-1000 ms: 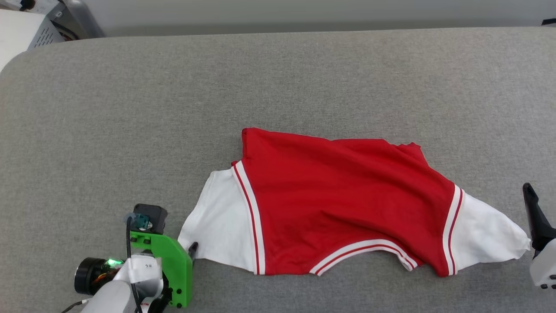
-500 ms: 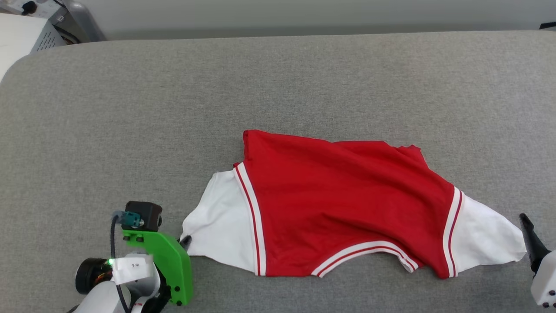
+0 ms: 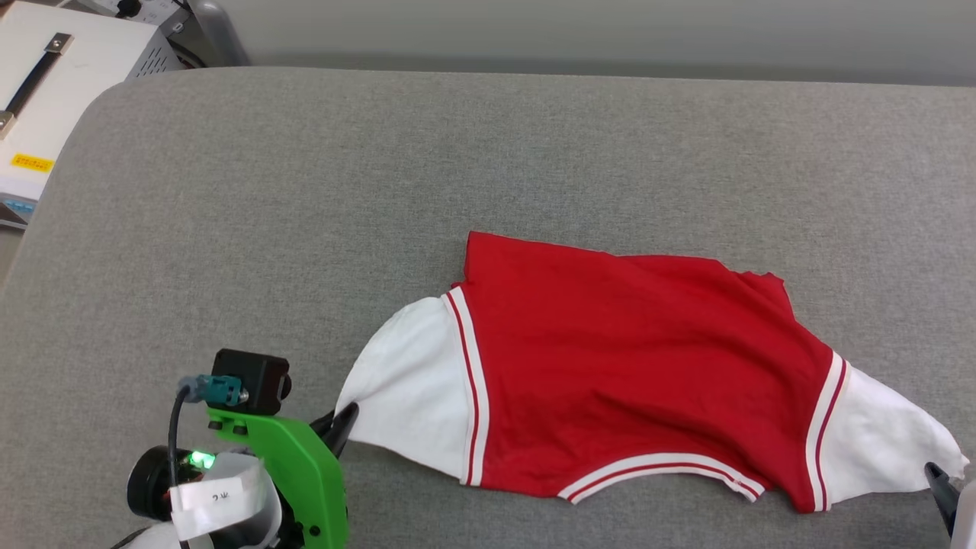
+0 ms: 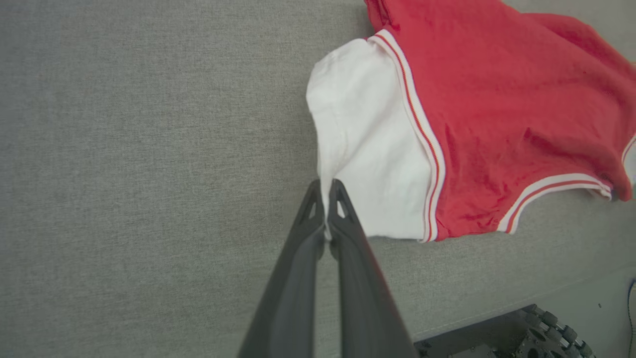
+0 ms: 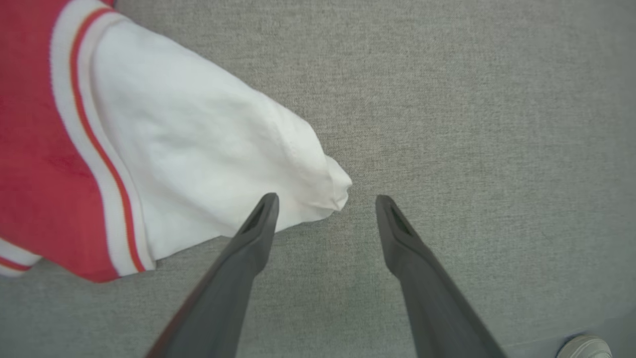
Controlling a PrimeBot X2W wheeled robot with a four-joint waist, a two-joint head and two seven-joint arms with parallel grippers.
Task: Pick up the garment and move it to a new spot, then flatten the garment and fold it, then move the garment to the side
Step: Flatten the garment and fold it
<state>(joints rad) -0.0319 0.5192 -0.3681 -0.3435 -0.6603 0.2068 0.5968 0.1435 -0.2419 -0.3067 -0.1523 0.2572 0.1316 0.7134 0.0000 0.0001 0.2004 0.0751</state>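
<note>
The garment (image 3: 640, 366), a red T-shirt with white sleeves and striped trim, lies spread on the grey padded table (image 3: 381, 191), collar toward the near edge. My left gripper (image 3: 343, 423) is shut on the tip of the white sleeve at the shirt's left end; in the left wrist view the garment (image 4: 497, 114) has sleeve cloth pinched between the fingertips of the left gripper (image 4: 325, 191). My right gripper (image 5: 325, 201) stands open just short of the other sleeve's cuff on the garment (image 5: 198, 149), its left finger over the sleeve edge. In the head view a dark fingertip (image 3: 939, 488) shows at the right sleeve.
A white equipment box (image 3: 53, 99) stands off the table's far left corner. The table's near edge and a wheeled base (image 4: 526, 333) lie below in the left wrist view. A shoe tip (image 5: 586, 346) shows past the near edge in the right wrist view.
My left gripper has shut on the left sleeve's tip. The head camera has turned, shifting the whole scene to the right and down.
</note>
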